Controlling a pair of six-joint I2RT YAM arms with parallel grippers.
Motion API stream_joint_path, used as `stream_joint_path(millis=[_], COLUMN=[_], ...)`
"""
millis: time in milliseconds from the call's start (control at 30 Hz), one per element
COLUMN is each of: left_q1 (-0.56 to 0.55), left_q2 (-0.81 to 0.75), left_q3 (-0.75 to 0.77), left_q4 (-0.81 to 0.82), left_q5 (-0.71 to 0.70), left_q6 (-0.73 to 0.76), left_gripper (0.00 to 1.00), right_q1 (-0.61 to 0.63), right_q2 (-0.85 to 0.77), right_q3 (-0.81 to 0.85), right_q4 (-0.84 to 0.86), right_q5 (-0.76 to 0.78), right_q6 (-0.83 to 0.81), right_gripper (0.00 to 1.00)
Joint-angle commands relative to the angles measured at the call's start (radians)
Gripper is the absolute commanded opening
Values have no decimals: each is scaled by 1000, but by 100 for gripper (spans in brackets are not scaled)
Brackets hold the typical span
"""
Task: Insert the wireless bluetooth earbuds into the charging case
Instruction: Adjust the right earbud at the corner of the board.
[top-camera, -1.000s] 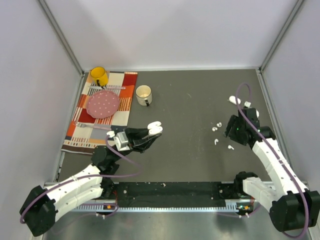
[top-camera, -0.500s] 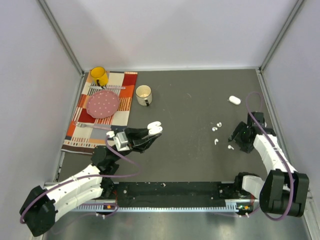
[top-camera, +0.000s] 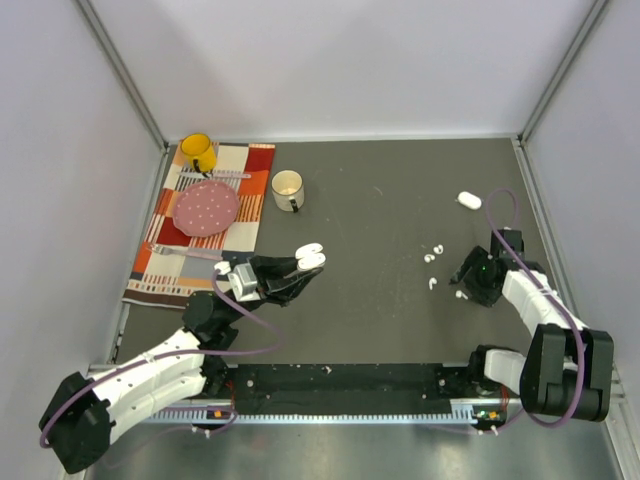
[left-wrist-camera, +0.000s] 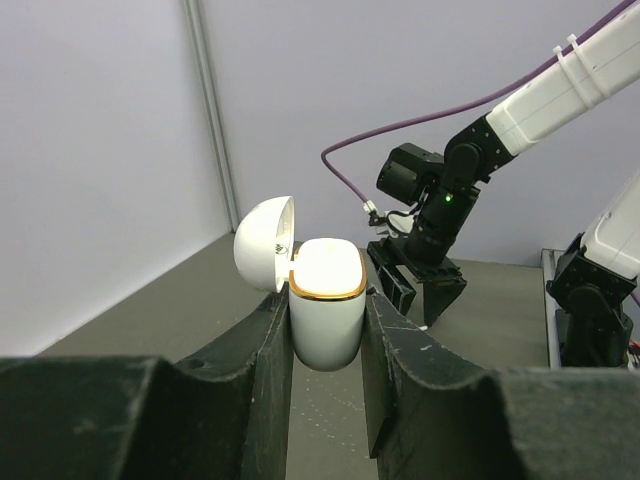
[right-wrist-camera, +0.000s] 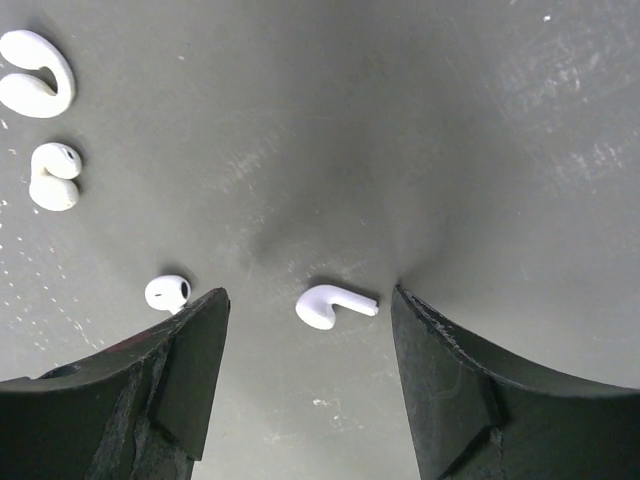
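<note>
My left gripper (top-camera: 300, 266) is shut on the white charging case (top-camera: 309, 256) and holds it above the table, lid open. In the left wrist view the case (left-wrist-camera: 325, 305) stands upright between the fingers with its gold-rimmed mouth up and the lid (left-wrist-camera: 262, 243) tipped back. My right gripper (top-camera: 465, 284) is open, low over the table. One earbud (right-wrist-camera: 332, 304) lies between its fingertips, touching neither. Another earbud (right-wrist-camera: 167, 292) lies just outside the left finger (right-wrist-camera: 190, 360). Two more earbuds (right-wrist-camera: 52, 177) lie further off. From above the earbuds (top-camera: 432, 283) lie scattered beside the right gripper.
A second white case (top-camera: 469, 200), closed, lies at the back right. A white mug (top-camera: 288, 188), a yellow mug (top-camera: 198, 152) and a pink plate (top-camera: 207, 207) on a striped cloth (top-camera: 160, 268) are at the back left. Walls enclose the table.
My right gripper has swung from near the back-right case toward the front and come down astride one earbud. My left gripper and its case have not moved.
</note>
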Motion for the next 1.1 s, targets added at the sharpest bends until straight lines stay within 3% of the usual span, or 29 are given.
stream_joint_path(millis=[0,467,767,1067], left_q1=[-2,-2,-2,-2], left_q2=[-14,-30,-46,-34], left_q3=[18,18,11,14], left_q4=[29,0,-19,-16], left_q5=[-8,-13,-22,-20], left_q6=[7,11,15,16], left_gripper=[0,0,0,0], right_q1=[-7,-9,-7,-7], right_q2=[6,-8,39,-113], right_q3=[-18,-23,-81,-176], right_q4=[78,161,183,129], right_q5=[-7,10,-82,-33], right_q6=[-11,10,67,186], right_gripper=[65,65,65,61])
